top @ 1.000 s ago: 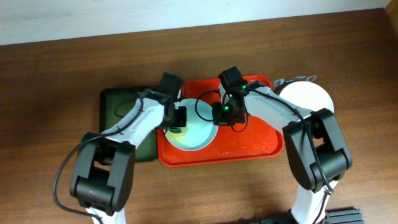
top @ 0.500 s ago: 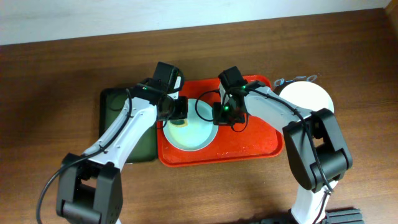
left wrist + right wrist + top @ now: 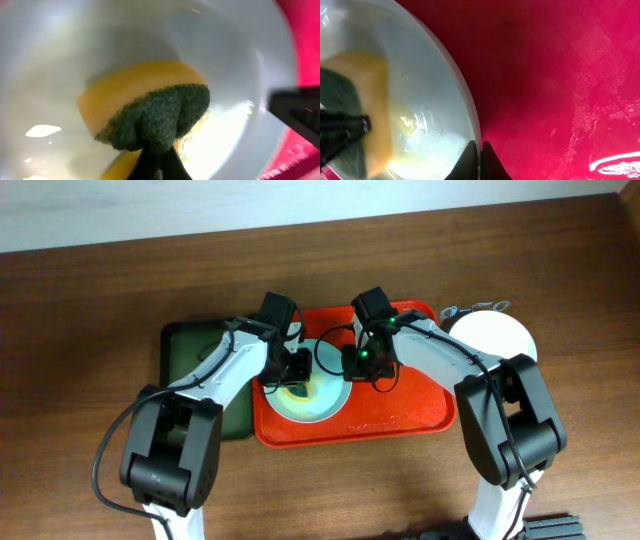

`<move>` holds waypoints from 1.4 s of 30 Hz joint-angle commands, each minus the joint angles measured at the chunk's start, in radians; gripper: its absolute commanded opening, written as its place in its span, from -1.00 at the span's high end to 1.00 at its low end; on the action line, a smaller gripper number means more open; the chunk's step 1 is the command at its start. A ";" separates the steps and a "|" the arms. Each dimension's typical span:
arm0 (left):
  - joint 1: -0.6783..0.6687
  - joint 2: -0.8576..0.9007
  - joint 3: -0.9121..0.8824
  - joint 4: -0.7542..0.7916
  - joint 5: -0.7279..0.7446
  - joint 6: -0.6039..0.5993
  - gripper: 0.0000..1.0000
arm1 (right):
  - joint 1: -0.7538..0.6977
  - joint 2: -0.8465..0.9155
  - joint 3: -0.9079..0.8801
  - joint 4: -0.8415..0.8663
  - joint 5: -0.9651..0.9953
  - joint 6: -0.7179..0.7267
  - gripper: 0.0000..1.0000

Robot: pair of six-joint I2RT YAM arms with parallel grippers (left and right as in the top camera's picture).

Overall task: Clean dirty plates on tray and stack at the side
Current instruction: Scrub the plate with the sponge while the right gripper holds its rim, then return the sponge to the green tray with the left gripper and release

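A pale-mint plate lies on the red tray, left of centre. My left gripper is shut on a yellow sponge with a green scouring side and presses it onto the plate. My right gripper is shut on the plate's right rim; the sponge shows at the left of that view. A clean white plate lies on the table right of the tray. A third plate is not visible.
A dark green tray sits on the table left of the red tray, under my left arm. A small wire object lies behind the white plate. The wall edge runs along the back.
My left gripper with the sponge has shifted back and forth over the plate's left part, now a little to the right. The right gripper has held still on the rim.
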 commanded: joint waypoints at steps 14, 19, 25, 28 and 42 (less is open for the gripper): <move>-0.031 0.056 0.030 -0.061 -0.253 -0.018 1.00 | 0.007 -0.016 -0.001 0.005 -0.022 -0.002 0.92; -0.074 0.084 0.037 -0.060 -0.027 0.004 1.00 | 0.007 -0.016 -0.001 0.005 -0.021 -0.002 0.92; -0.029 -0.069 0.072 -0.076 -0.037 0.013 1.00 | 0.007 -0.016 -0.001 0.005 -0.022 -0.002 0.92; 0.039 -0.143 0.072 -0.156 -0.171 0.013 1.00 | 0.007 -0.016 -0.001 0.005 -0.021 -0.002 0.92; 0.294 -0.162 -0.086 -0.130 -0.402 0.100 1.00 | 0.007 -0.016 -0.001 0.005 -0.021 -0.002 0.92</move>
